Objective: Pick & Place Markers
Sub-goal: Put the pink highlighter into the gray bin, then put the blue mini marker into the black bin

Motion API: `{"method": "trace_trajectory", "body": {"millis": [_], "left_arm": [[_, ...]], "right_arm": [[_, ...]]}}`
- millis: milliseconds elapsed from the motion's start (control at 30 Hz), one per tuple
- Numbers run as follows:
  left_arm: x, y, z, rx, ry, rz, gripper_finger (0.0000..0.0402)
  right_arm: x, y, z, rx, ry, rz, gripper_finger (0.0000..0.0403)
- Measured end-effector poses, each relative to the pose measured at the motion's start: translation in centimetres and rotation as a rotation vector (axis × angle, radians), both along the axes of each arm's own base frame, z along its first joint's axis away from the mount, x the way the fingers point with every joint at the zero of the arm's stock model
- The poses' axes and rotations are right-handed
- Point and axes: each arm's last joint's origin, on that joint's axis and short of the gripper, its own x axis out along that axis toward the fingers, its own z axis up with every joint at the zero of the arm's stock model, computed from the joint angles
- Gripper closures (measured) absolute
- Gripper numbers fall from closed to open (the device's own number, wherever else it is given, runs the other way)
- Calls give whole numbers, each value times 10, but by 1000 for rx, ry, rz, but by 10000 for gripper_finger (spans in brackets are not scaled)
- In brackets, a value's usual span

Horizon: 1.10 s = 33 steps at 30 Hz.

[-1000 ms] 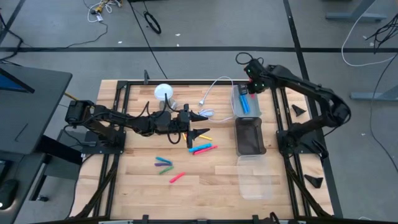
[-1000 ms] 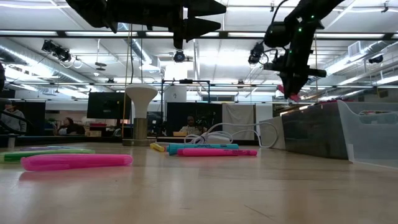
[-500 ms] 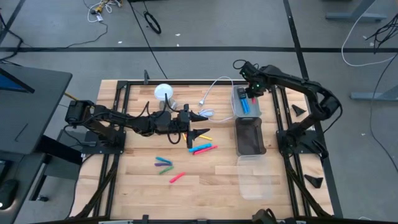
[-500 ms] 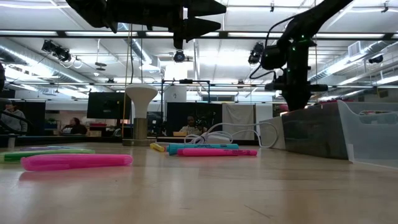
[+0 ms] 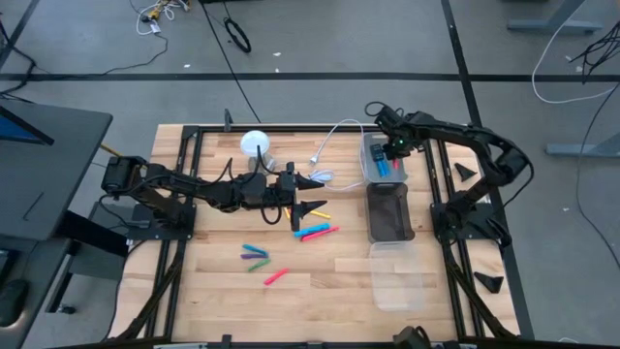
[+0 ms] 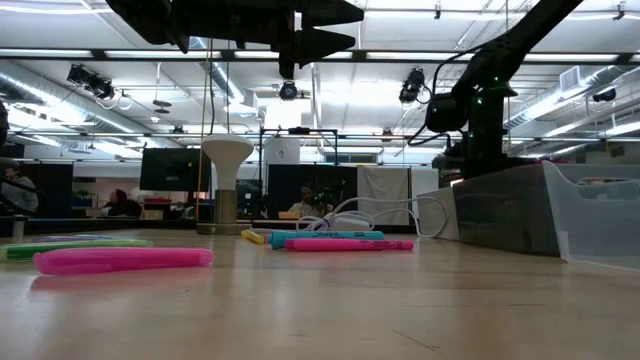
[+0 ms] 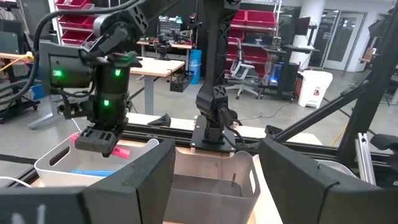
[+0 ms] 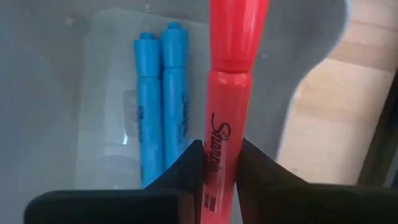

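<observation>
Above the clear bin (image 8: 93, 74), we read "Sharpie" on the red marker (image 8: 225, 124) clamped between the right gripper (image 8: 214, 168) fingers; left gripper (image 5: 312, 194) hung open, empty.

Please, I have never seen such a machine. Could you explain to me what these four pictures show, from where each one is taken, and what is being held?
It is a robot with two dark arms working at a wooden table. One picture looks straight down from above, one looks level across the table top, and two come from small cameras on the arms' wrists.

The right tool hangs over a clear bin at the far right of the table. It is shut on a red marker. Two blue markers already lie in that bin. Next to it stand a dark bin and another clear one.

The left tool waits open above the middle of the table, holding nothing. Loose markers lie on the wood below it, with a white cable and a white lamp-like object behind.
</observation>
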Motion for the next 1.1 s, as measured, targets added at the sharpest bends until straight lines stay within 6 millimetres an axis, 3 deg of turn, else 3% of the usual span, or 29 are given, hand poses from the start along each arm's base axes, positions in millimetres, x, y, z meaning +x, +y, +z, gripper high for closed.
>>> {"method": "trace_trajectory", "body": {"millis": [333, 700, 867, 1100], "left_arm": [[0, 0, 0, -5, -1, -1, 163], [0, 0, -1, -23, 3, -22, 163], [0, 1, -1, -22, 4, -19, 163], [0, 1, -1, -22, 5, -19, 163]], "right_arm": [[5, -9, -28, 78, 16, 28, 327], [8, -12, -27, 43, -15, 34, 241], [10, -12, -27, 57, -50, 65, 229], [17, -15, -14, -63, -123, 113, 236]]}}
